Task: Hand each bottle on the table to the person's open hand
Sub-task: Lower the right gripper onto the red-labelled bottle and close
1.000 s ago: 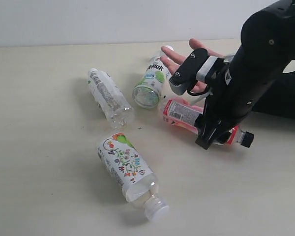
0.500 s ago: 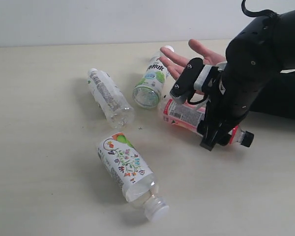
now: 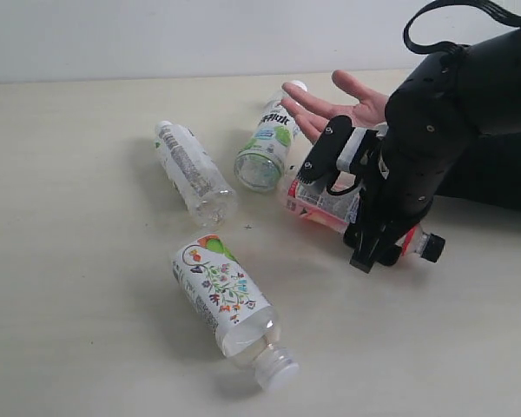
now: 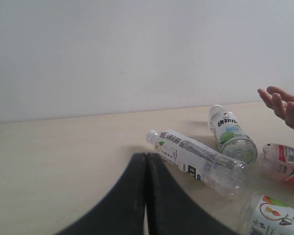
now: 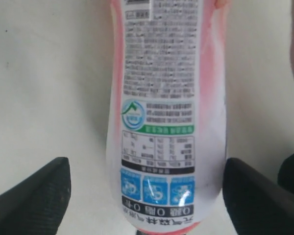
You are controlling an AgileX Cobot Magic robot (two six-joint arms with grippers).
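Note:
Four bottles lie on the table. The red-pink labelled bottle with a black cap lies under my right gripper. In the right wrist view that bottle sits between the two fingers of my right gripper, which is open with a gap on the left side only. The person's open hand is just behind it, palm up. My left gripper is shut and empty, away from the bottles.
The green-white bottle lies by the hand's fingertips. The grey-text bottle is left of it. The floral bottle lies nearer the front. The person's dark sleeve crosses the right side.
My right arm has come down and a little left over the red-pink bottle, and its jaws have spread wider around it. The bottles and the hand have stayed put.

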